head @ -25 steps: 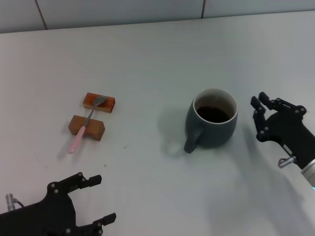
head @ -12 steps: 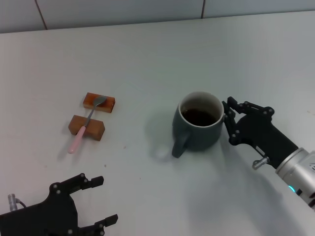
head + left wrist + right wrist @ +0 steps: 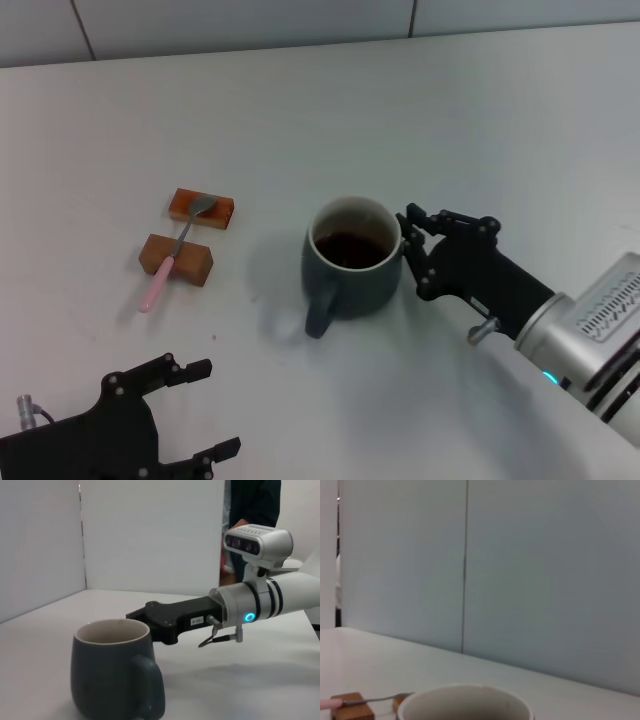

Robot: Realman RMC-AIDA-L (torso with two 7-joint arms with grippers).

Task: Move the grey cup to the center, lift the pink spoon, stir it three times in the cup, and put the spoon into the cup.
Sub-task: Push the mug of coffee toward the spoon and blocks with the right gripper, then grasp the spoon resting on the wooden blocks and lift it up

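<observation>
White table [image 3: 300, 110], grey cup [image 3: 350, 262] central, right gripper [image 3: 418, 252] touching

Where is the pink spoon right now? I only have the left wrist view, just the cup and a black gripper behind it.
Observer: The pink spoon lies across two orange-brown blocks, on the robot's left of the grey cup.
Operator: Anything in the cup?
Observer: Its inside looks dark brown; liquid or glaze, I cannot tell.
Operator: And the gripper doing the looking?
Observer: The left gripper sits open at the table's near edge, apart from the spoon. The right gripper is at the cup's side away from the spoon.
</observation>
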